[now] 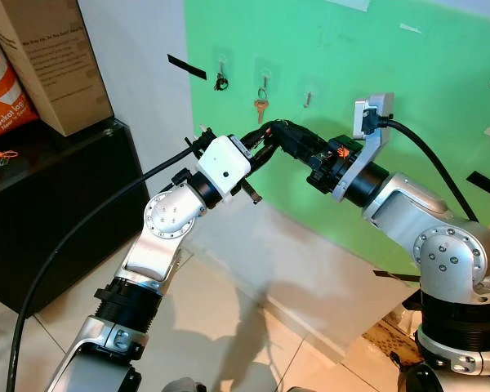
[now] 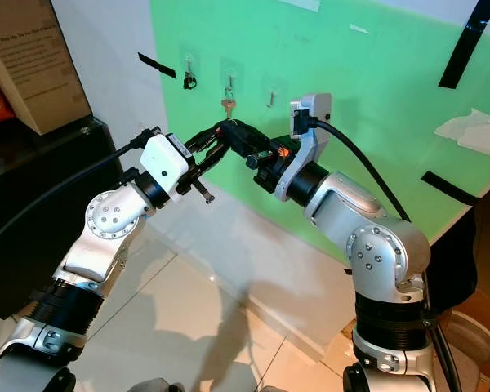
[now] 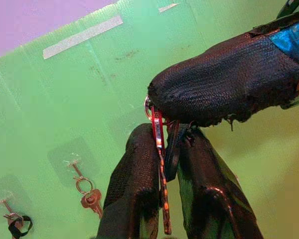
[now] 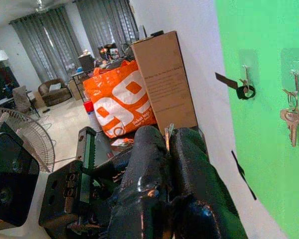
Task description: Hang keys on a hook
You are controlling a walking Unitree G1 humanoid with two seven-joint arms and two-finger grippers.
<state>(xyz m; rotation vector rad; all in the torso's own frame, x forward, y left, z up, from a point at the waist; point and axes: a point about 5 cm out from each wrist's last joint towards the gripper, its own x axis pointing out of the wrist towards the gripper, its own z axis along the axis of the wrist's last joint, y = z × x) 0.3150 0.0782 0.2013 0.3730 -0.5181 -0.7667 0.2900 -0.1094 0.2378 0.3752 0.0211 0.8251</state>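
Both arms raised in front of the green board (image 1: pixel 441 73), grippers meeting tip to tip just below the row of hooks. Left gripper (image 3: pixel 162 174): its two black fingers nearly closed, a thin red key (image 3: pixel 160 164) pinched edge-on between them, silver ring (image 3: pixel 148 105) at the top end. Right gripper (image 4: pixel 167 149): fingers pressed together on a thin sliver of metal, apparently the same key set, so the key looks to be held by both at once; which gripper carries the load cannot be told. The woven pad of one right finger (image 3: pixel 224 84) lies across the ring end. Handling judgement: light, stiff, flat metal with smooth faces, likely to swivel or slip in a soft pad; the ring is the part that must go over the hook, so hold is best on the blade, leaving the ring free. Finger pads are coarse black fabric, frayed at one edge. Three clear adhesive hooks on the board: left hook (image 1: pixel 221 64) carries a small black loop (image 1: pixel 220 82), middle hook (image 1: pixel 264 75) a brass key (image 1: pixel 260 109), right hook (image 1: pixel 307 98) bare and nearest the grippers. Cardboard box (image 1: pixel 53 57) and orange bag (image 1: pixel 4 94) on the dark cabinet (image 1: pixel 57 204) to the left
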